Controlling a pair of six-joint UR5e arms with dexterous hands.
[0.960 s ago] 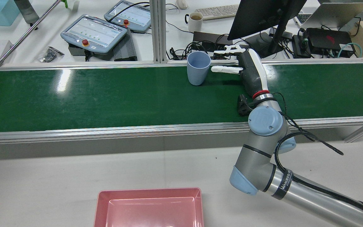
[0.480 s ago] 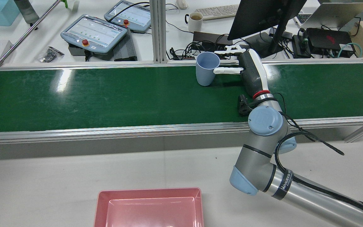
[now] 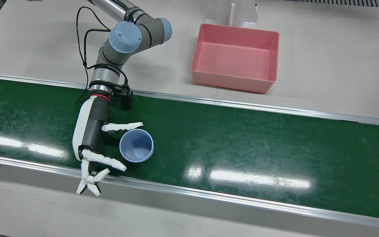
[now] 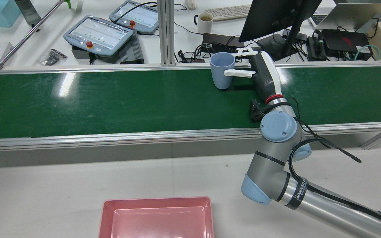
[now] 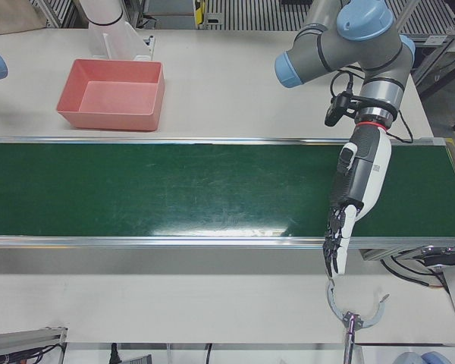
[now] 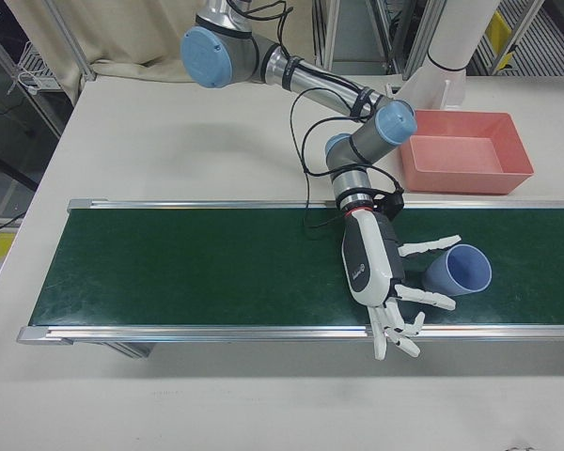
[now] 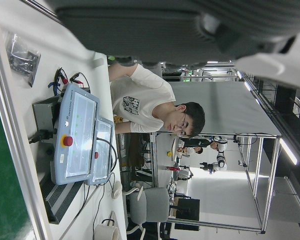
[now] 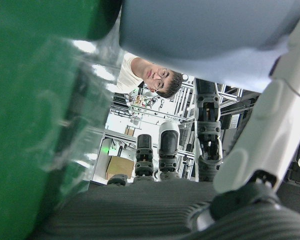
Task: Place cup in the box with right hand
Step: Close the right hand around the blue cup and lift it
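A pale blue cup [image 3: 136, 145] stands upright on the green belt [image 3: 242, 141]; it also shows in the rear view [image 4: 222, 71] and the right-front view [image 6: 458, 271]. My right hand [image 3: 90, 138] lies low over the belt beside it, open. The thumb is on one side of the cup and the fingers [image 3: 110, 162] on the other, and I cannot tell whether they touch it. The pink box [image 3: 235, 80] sits empty on the white table behind the belt. My left hand [image 5: 356, 178] hangs open and empty over the belt's operator-side rail, far from the cup.
Aluminium rails [image 3: 229, 197] run along both edges of the belt. Beyond the far rail in the rear view stand teach pendants [image 4: 99, 33], a mug [image 4: 205, 21], a monitor [image 4: 276, 16] and cables. A white pedestal [image 3: 230, 13] stands behind the box.
The cup has moved along the belt toward my right hand and now stands between the thumb and the fingers. The right hand and arm have hardly moved.
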